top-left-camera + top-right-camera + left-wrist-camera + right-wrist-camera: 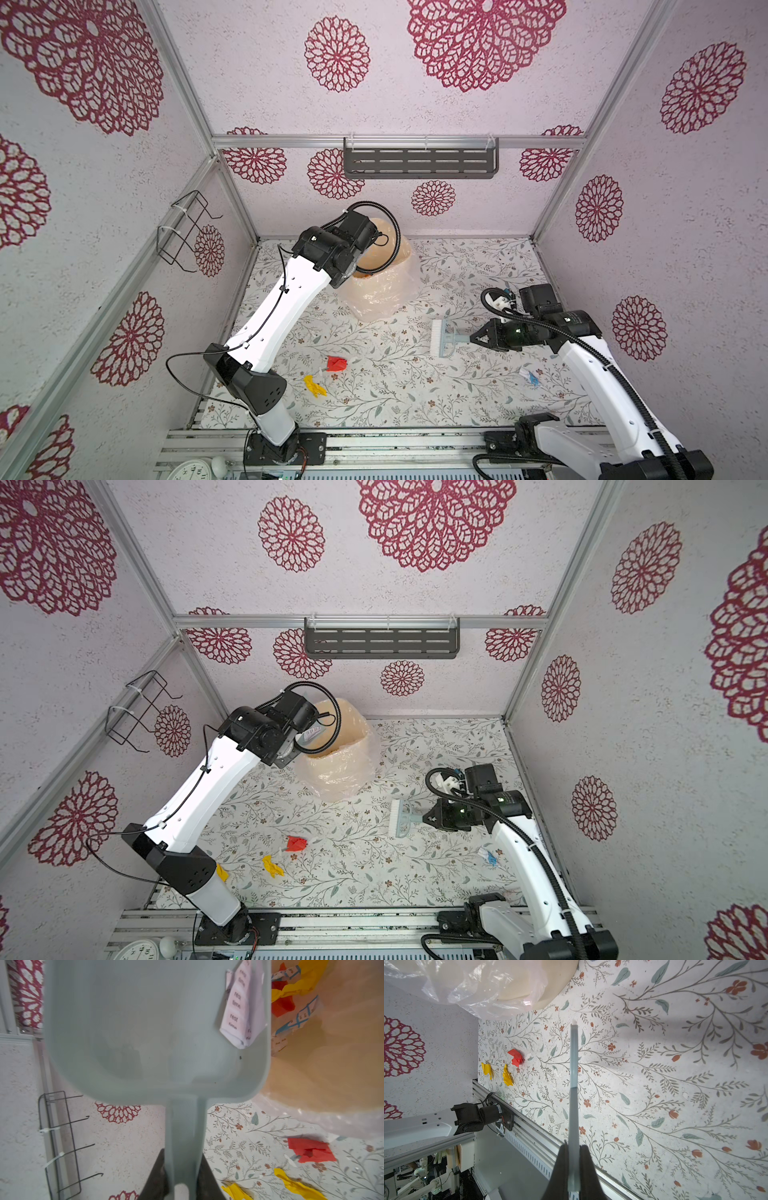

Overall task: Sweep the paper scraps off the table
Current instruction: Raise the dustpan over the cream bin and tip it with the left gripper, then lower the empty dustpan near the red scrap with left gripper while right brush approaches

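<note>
My left gripper (180, 1169) is shut on the handle of the pale blue-grey dustpan (145, 1032), which is tilted over the bin's mouth. A white printed paper scrap (241, 1007) lies in the pan. On the table (415, 395) lie a red scrap (336, 363), a yellow scrap (314, 385) and a white scrap with blue marks (530, 375). A second yellow scrap (222, 872) shows beside the left arm's base. My right gripper (473, 337) is shut on the handle of the small brush (442, 338), held just above the table right of centre.
The bin (382, 286), lined with a clear plastic bag, stands at the back centre and holds red, yellow and blue-marked scraps (291, 991). A wire rack (183, 232) hangs on the left wall. A dark shelf (419, 162) is on the back wall. A metal rail (395, 440) runs along the front.
</note>
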### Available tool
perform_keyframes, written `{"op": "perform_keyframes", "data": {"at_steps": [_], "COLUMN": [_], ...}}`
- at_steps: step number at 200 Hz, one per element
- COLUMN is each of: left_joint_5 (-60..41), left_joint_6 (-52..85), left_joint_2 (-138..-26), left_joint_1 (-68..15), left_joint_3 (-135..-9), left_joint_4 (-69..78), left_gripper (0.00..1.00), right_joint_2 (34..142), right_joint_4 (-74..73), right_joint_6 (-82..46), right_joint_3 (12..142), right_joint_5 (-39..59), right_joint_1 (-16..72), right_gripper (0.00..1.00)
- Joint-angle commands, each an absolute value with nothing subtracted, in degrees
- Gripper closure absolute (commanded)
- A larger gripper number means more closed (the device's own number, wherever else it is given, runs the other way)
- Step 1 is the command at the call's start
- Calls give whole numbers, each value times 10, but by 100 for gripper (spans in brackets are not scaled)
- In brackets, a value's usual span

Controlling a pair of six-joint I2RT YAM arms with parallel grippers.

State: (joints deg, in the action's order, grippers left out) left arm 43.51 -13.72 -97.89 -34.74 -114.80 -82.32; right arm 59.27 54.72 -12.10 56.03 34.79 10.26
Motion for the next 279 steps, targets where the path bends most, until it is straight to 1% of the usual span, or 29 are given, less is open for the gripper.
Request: {"op": "perform_keyframes", "data": {"at_steps": [1, 16, 34, 54, 69, 108, 136, 154, 169, 194, 239, 258, 279], "left_joint_5": [545, 598, 639, 665, 670, 665, 630, 601, 567, 503, 353, 299, 256], "left_joint_6": [-219, -273, -338, -402, -415, -375, -289, -224, -167, -75, 60, 105, 144], "left_joint_2": [-983, -975, -958, -942, -935, -929, -925, -910, -889, -843, -721, -662, -613], "left_joint_1": [-376, -395, -413, -422, -421, -421, -421, -421, -421, -423, -427, -426, -426], "left_joint_3": [-1123, -1090, -1053, -1013, -1002, -1006, -1043, -1056, -1056, -1032, -944, -907, -876], "left_joint_4": [-741, -688, -619, -559, -549, -577, -642, -674, -698, -722, -729, -723, -726], "left_gripper": [100, 100, 100, 100, 100, 100, 100, 100, 100, 100, 100, 100, 100], "right_joint_2": [588, 587, 584, 578, 574, 569, 559, 550, 542, 537, 545, 567, 618], "right_joint_4": [553, 553, 549, 539, 533, 524, 506, 482, 445, 352, 149, 57, -25], "right_joint_6": [-107, -107, -108, -117, -123, -132, -149, -175, -213, -298, -450, -501, -532], "right_joint_3": [569, 566, 562, 554, 548, 540, 526, 511, 494, 462, 407, 388, 388], "right_joint_5": [356, 354, 353, 358, 362, 373, 385, 385, 378, 352, 288, 251, 220], "right_joint_1": [98, 98, 98, 98, 98, 99, 103, 120, 154, 241, 394, 458, 513], "right_gripper": [100, 100, 100, 100, 100, 100, 100, 100, 100, 100, 100, 100, 100]}}
